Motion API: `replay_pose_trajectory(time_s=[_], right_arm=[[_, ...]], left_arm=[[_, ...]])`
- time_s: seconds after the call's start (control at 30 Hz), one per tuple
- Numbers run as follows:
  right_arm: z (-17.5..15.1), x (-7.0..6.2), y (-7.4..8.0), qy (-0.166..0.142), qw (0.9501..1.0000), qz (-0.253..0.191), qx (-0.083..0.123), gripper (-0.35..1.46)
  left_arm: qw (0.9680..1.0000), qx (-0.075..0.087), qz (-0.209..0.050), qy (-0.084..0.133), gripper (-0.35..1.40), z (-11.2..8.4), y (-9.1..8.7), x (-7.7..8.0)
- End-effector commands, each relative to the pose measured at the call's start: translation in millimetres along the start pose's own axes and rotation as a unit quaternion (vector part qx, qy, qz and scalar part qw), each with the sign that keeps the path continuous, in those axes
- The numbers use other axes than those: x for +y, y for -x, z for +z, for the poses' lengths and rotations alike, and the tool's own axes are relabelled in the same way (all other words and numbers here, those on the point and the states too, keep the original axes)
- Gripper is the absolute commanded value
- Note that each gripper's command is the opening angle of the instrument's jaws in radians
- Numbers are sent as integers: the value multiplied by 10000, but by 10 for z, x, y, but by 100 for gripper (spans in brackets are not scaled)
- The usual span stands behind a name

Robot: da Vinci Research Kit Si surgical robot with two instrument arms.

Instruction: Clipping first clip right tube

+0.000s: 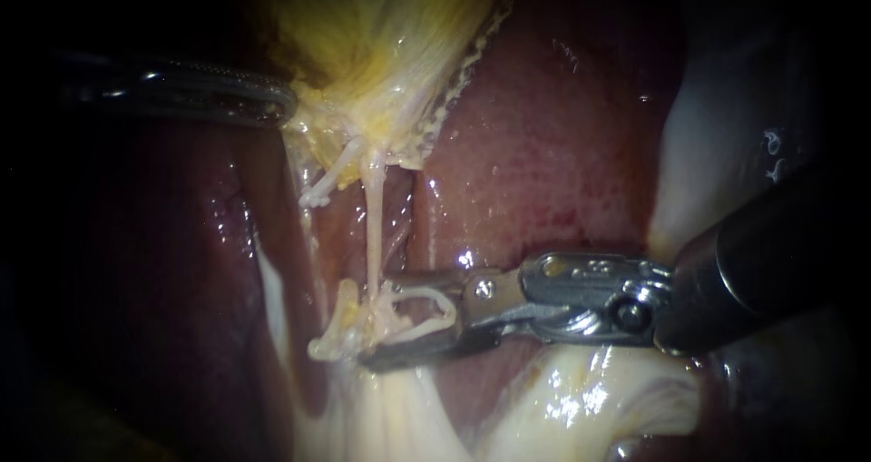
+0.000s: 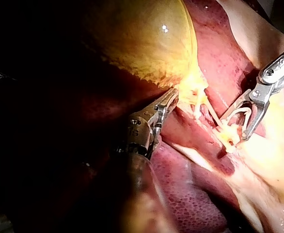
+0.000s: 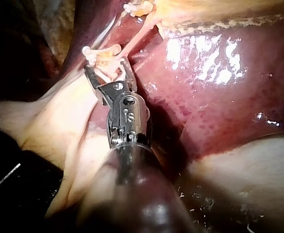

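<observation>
The yellow gallbladder [image 1: 381, 35] hangs at the top, and my left instrument [image 1: 287, 108] is shut on its neck; the left wrist view shows that grip [image 2: 173, 95] too. From the neck a thin pale right tube [image 1: 373, 226] runs down to a knot of yellowish tissue [image 1: 349, 321]. A shorter left tube [image 1: 325, 182] ends as a stub beside it. My right instrument [image 1: 376, 323] comes in from the right. Its jaws are open and straddle the tube's lower end, with a white clip [image 1: 437, 304] lying between them. The right wrist view shows the same jaws [image 3: 105, 65] spread around the knot.
Dark red liver [image 1: 544, 135] lies behind and to the right of the tubes, and more liver [image 1: 181, 271] fills the left. Glistening pale tissue [image 1: 581, 398] lies under my right instrument's shaft. A white fold [image 1: 717, 135] stands at the far right.
</observation>
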Motion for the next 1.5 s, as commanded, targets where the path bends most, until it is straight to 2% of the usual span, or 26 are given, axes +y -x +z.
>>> replay_pose_trajectory(time_s=[0.03, 0.23, 0.37, 0.47, 0.63, 0.87, 1.1, 1.23, 1.37, 1.5], right_arm=[[-1, -1, 0, -3, 10000, -1, 0, 50], [-18, -8, -3, -58, 10000, 15, 22, 50], [-37, -13, -11, -177, 9997, 90, 162, 50], [-49, -16, -16, -214, 9996, 113, 174, 49], [-62, -16, -17, -250, 9994, 154, 180, 49], [-57, 3, -8, -273, 9988, 350, 221, 49], [-41, 37, 7, -343, 9970, 618, 313, 49], [-30, 51, 14, -420, 9961, 688, 363, 49], [-19, 50, 10, -704, 9922, 861, 559, 50], [-11, 39, 3, -1030, 9873, 964, 733, 50]], left_arm=[[10000, -1, 2, -2, -35, -1, 0, 0], [10000, -1, 2, -2, -35, -1, 0, 0], [10000, -1, 2, -3, -35, -1, 0, 0], [10000, -1, 3, -4, -35, -1, -1, 0], [10000, -1, 3, -4, -35, -2, -1, 0], [10000, -1, 3, -4, -35, -2, -1, 0], [10000, -1, 3, -4, -35, -2, -1, 0], [10000, -1, 3, -4, -35, -2, -1, 0], [10000, -1, 2, -3, -35, -2, -1, 0], [10000, -1, 2, -2, -35, -1, 0, 0]])
